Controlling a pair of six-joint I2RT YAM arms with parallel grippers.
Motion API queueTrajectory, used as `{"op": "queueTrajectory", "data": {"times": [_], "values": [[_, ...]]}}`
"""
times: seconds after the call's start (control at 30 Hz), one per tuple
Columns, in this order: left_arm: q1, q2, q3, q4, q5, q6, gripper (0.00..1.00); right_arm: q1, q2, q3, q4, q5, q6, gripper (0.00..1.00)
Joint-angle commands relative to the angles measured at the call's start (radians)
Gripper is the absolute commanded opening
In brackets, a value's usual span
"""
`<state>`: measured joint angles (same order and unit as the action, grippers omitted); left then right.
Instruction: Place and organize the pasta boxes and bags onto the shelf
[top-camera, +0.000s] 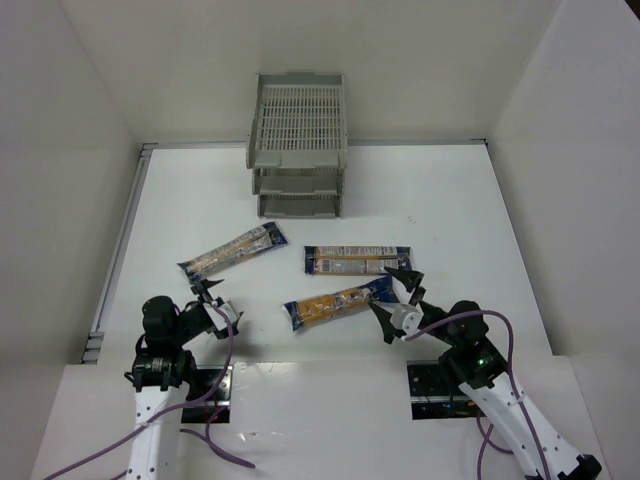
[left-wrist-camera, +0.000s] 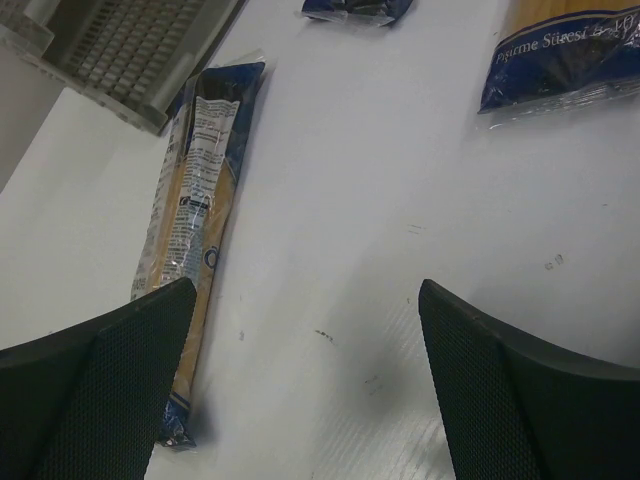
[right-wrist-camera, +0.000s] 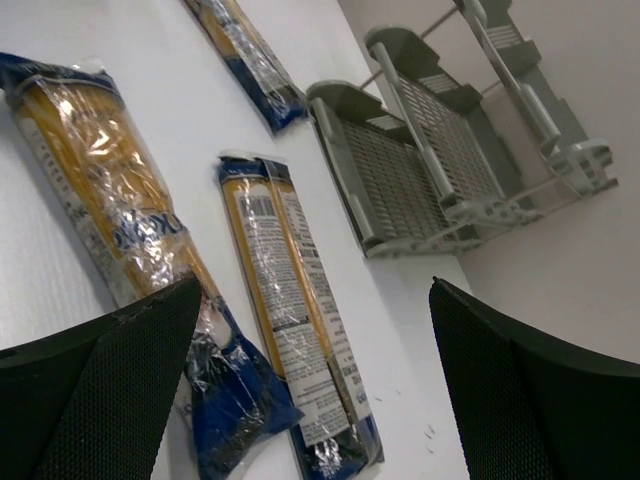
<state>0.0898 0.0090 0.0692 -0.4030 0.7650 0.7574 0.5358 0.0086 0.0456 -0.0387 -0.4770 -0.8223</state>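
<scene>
Though not yet begun, step: first pick; none shelved.
Packs: left pack (top-camera: 233, 250), far pack (top-camera: 358, 260), near pack (top-camera: 338, 302), all flat on table (top-camera: 470, 220), apart from shelf (top-camera: 297, 130).
Left gripper (top-camera: 212, 300): spread wide, empty, just beside left pack's near end.
Right gripper (top-camera: 395, 297): spread wide, empty, at near pack's right end.
Next move: lower, clamp across a pack's narrow width.
Room: bare table before shelf; side walls (top-camera: 570, 180) near table edges.

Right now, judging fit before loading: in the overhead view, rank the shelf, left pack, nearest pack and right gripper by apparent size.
1. shelf
2. left pack and nearest pack: they look alike, so no ranking between them
3. right gripper
</scene>
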Motion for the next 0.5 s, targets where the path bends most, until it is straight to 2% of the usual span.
{"op": "queueTrajectory", "data": {"times": [0.0, 0.07, 0.1, 0.17, 0.23, 0.27, 0.3, 0.33, 0.4, 0.43, 0.47], "values": [[-0.002, -0.027, 0.012, 0.023, 0.045, 0.008, 1.0, -0.007, -0.01, 0.034, 0.049, -0.104, 0.058, 1.0], [-0.002, -0.027, 0.012, 0.023, 0.019, 0.02, 1.0, -0.007, -0.01, 0.025, 0.103, -0.158, 0.144, 1.0], [-0.002, -0.027, 0.012, 0.023, 0.019, 0.02, 1.0, -0.007, -0.01, 0.014, 0.167, -0.158, 0.302, 1.0], [-0.012, -0.027, 0.012, 0.035, 0.06, 0.008, 1.0, -0.007, -0.01, 0.004, 0.242, -0.135, 0.444, 1.0], [-0.012, -0.027, 0.012, 0.035, 0.086, 0.06, 1.0, -0.007, -0.01, -0.006, 0.339, -0.044, 0.731, 1.0], [-0.012, -0.027, 0.026, -0.021, 0.1, 0.116, 1.0, -0.007, -0.01, 0.003, 0.339, 0.05, 0.827, 1.0], [-0.012, -0.027, 0.036, -0.046, 0.1, 0.219, 1.0, -0.007, -0.01, 0.019, 0.339, 0.076, 0.897, 1.0], [-0.012, -0.027, 0.037, -0.033, 0.115, 0.28, 1.0, -0.007, -0.01, 0.077, 0.274, 0.106, 1.016, 1.0], [-0.012, -0.027, 0.037, -0.033, 0.154, 0.379, 1.0, -0.007, -0.01, 0.196, 0.176, 0.19, 1.15, 1.0], [-0.012, -0.027, 0.055, -0.01, 0.154, 0.399, 1.0, -0.007, -0.01, 0.236, 0.13, 0.201, 1.258, 1.0], [-0.012, -0.027, 0.067, 0.03, 0.117, 0.337, 1.0, -0.007, 0.002, 0.272, 0.049, 0.201, 1.307, 1.0]]}}
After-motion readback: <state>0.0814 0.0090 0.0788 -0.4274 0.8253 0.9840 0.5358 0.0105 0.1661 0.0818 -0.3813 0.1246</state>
